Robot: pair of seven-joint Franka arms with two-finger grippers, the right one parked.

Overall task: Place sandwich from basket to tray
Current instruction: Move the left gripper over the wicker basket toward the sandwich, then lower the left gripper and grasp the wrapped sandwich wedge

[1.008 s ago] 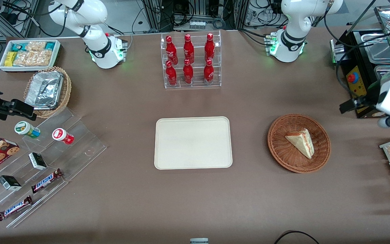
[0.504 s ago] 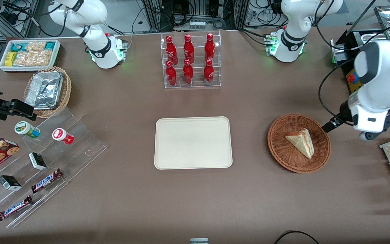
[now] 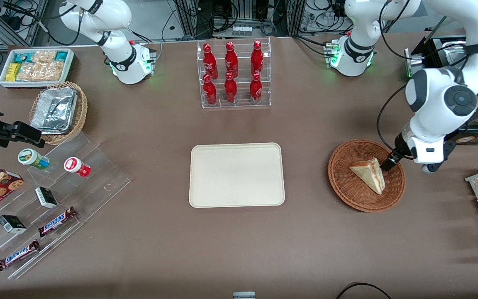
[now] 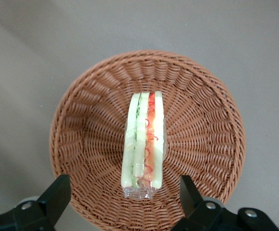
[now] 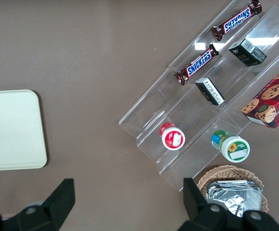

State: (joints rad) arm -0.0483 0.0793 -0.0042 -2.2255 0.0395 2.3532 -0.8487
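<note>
— Where do we have the claw (image 4: 125,204) just now?

— We have it hanging over the basket (image 3: 342,182), at the rim nearest the working arm's end of the table. In the wrist view we see its two fingers (image 4: 55,197) spread wide, gripping nothing, one to each side of the sandwich (image 4: 143,144).

— And the sandwich itself?

— We see it lying in the basket's hollow, directly under the claw, its layered edge of red, orange and green turned up toward the wrist camera. From the front we find a dark fingertip (image 3: 388,162) just beside the sandwich's thick end, though we cannot tell whether it touches.

— What do we see farther out from the claw?

— The tray (image 3: 236,175) lies well apart from it, toward the parked arm's end, flat on the brown table (image 3: 305,241). Farther from the front camera than the tray, we see a clear rack of red bottles (image 3: 233,74).
</note>
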